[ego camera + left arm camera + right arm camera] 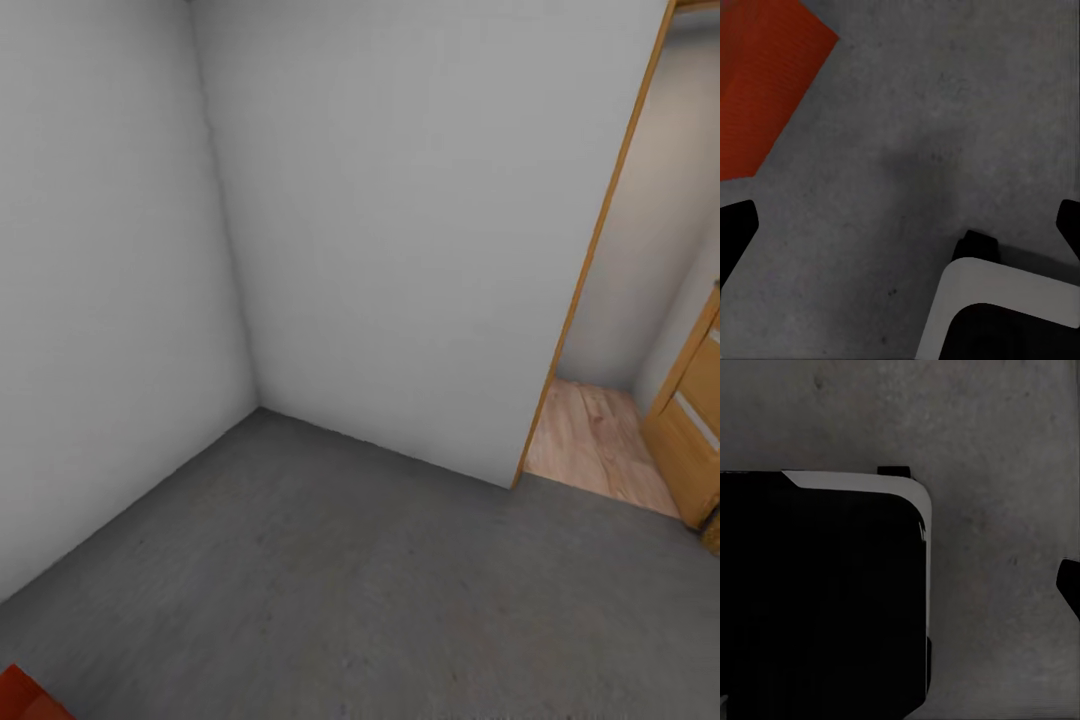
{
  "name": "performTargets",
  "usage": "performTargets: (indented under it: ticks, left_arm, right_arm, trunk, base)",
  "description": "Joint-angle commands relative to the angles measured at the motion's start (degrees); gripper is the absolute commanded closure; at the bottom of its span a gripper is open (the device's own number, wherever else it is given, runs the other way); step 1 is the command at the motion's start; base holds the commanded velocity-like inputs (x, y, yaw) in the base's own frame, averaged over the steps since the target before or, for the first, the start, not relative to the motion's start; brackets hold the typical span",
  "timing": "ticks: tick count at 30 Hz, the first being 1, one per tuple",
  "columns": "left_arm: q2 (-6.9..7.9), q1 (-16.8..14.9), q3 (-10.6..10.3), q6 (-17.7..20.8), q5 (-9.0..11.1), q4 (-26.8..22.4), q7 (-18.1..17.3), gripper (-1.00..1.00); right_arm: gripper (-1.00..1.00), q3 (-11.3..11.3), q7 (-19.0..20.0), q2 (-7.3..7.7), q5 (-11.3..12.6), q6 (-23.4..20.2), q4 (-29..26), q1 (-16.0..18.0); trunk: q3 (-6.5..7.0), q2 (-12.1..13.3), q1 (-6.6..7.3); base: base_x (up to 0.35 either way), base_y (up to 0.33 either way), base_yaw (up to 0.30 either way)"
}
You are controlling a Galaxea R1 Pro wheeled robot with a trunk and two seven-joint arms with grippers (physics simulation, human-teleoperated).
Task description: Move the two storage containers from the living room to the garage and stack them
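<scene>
I am in the garage, facing a corner of grey-white walls [380, 220] over the dark concrete floor [380, 600]. A corner of one orange-red storage container [25, 698] pokes in at the head view's lower left. The left wrist view shows that container [765, 82] against the concrete, well apart from my left gripper [900, 225], which is open and empty with its fingertips [735, 232] at the picture's sides. My right gripper [900, 592] hangs open over my own base, with one fingertip [1069, 585] showing. The living room is out of view.
At the right an open doorway with a wooden frame [590, 250] leads onto pale wood-plank flooring [600, 440]. A wooden door with pale stripes [695, 420] stands beside it. My black and white base [817, 592] sits under both wrists.
</scene>
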State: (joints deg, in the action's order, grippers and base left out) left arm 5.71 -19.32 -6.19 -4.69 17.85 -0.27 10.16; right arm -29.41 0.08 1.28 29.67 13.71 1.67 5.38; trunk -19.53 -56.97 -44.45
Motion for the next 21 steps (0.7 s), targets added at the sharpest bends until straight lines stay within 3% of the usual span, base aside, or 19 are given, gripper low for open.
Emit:
performTargets:
  ticks: [1,21]
  left_arm:
    - [0.0,0.0,-0.5,-0.1,0.5,0.0,0.1,-1.0]
    - [0.0,0.0,-0.5,-0.1,0.5,0.0,0.1,-1.0]
  right_arm:
    - [-1.0,-0.5,0.0,-0.04,0.4,0.3,0.2,0.1]
    - [-1.0,-0.5,0.0,-0.04,0.5,0.5,0.2,0.1]
  trunk:
    - [-0.06,0.0,0.0]
    - [0.05,0.0,0.0]
  base:
    - [0.0,0.0,-0.282]
    - [0.0,0.0,-0.282]
